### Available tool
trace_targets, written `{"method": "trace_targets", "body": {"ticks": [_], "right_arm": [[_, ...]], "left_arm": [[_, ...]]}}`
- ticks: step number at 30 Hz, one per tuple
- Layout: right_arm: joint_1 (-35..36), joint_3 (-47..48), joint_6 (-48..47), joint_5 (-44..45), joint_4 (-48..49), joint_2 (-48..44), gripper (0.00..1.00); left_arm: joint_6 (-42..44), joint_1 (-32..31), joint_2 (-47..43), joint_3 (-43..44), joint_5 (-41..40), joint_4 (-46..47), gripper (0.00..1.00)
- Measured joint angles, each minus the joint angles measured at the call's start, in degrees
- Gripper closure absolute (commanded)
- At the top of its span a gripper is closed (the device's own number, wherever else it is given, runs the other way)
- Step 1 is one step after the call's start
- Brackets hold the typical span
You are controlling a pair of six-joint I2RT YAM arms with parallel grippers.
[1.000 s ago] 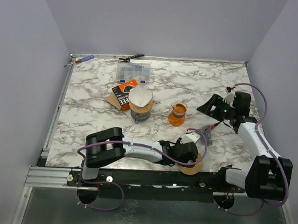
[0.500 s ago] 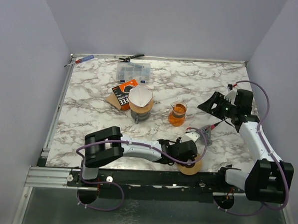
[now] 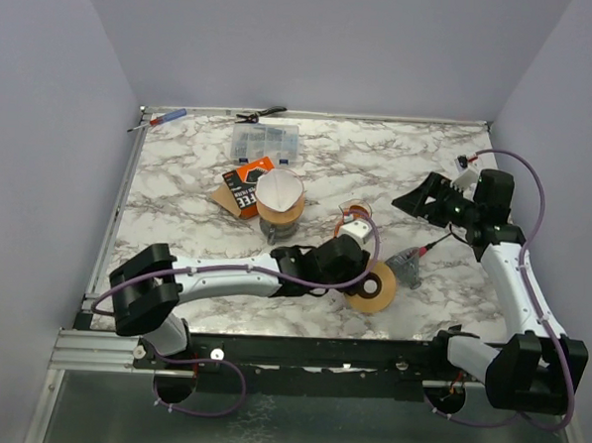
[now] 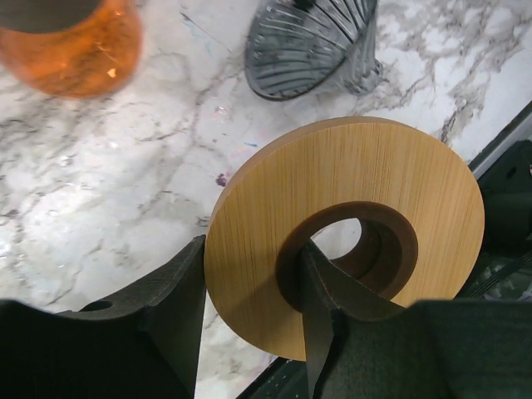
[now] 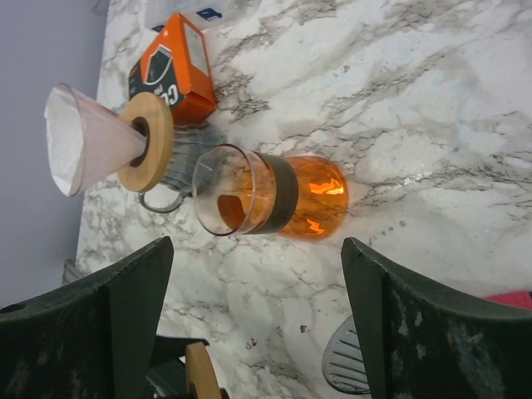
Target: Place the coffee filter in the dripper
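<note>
A white paper filter point(image 3: 279, 191) sits in a wooden-collared dripper point(image 3: 280, 221) left of centre; the right wrist view shows it point(image 5: 83, 137) too. A second grey ribbed dripper point(image 3: 405, 263) lies on the marble, also seen in the left wrist view point(image 4: 312, 46). My left gripper point(image 3: 360, 280) is shut on a wooden ring point(image 4: 349, 224), one finger through its hole, one on its outer edge, just left of that dripper. My right gripper point(image 3: 418, 203) is open and empty above the table at the right, facing an orange glass carafe point(image 5: 274, 195).
An orange coffee box point(image 3: 246, 184) on brown filter papers lies behind the standing dripper. A clear organiser box point(image 3: 266, 139), pliers point(image 3: 262, 113) and a screwdriver point(image 3: 157, 121) lie at the back edge. The table's black front rail point(image 4: 499, 166) is close under the ring.
My left arm swung back from the front edge toward the table's middle, carrying the wooden ring left and away from the rail. My right gripper drifted slightly back and right.
</note>
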Motion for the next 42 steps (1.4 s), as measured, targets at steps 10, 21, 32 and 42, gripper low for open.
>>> {"method": "trace_targets", "body": {"ticks": [10, 21, 32, 42], "right_arm": [[0.44, -1.66, 3.78, -8.07, 5.27, -3.26, 0.04], [13.46, -4.57, 9.86, -10.99, 13.05, -3.50, 0.06], [22.67, -4.76, 12.76, -10.78, 14.64, -0.26, 0.32], [27.30, -6.67, 15.06, -10.78, 16.52, 3.72, 0.73]], "left_arm": [[1.22, 11.23, -13.84, -7.87, 1.49, 0.26, 0.64], [1.18, 18.34, -23.28, -13.42, 1.51, -0.48, 0.64], [1.05, 18.47, -23.85, -13.55, 1.53, -0.94, 0.64], [0.46, 18.45, -23.85, -13.55, 1.53, -0.92, 0.64]]}}
